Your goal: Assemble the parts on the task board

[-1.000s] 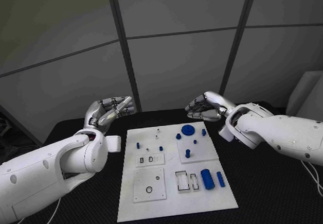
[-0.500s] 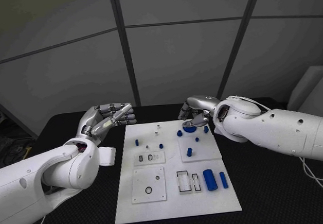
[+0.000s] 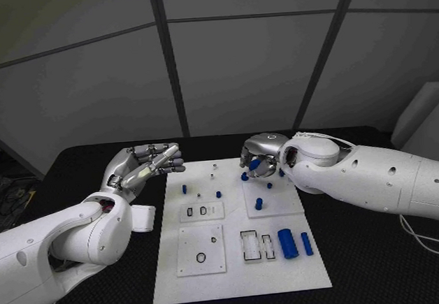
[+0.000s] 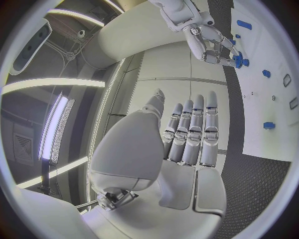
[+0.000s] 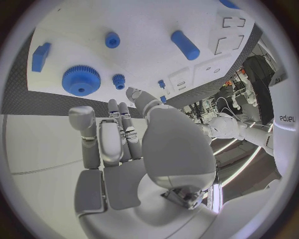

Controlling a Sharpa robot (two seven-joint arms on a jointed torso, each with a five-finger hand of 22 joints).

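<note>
Right robot hand (image 3: 260, 156) now over task board (image 3: 238, 263)

This is a robotics lab or test cell. A black table (image 3: 368, 254) with a matte, finely textured top stands inside plain grey partition panels (image 3: 244, 73) joined by dark seams, an enclosure rather than a lived-in room. In the middle of the table lies a white task board (image 3: 239, 277) carrying small blue parts (image 3: 285, 243) beside empty cut-out recesses, a bench fixture for testing. Thin white cables (image 3: 433, 238) trail over the table at the right. The left wrist view shows long strip lights (image 4: 59, 127) overhead, and the right wrist view shows cluttered equipment (image 5: 215, 107) beyond the table.
</note>
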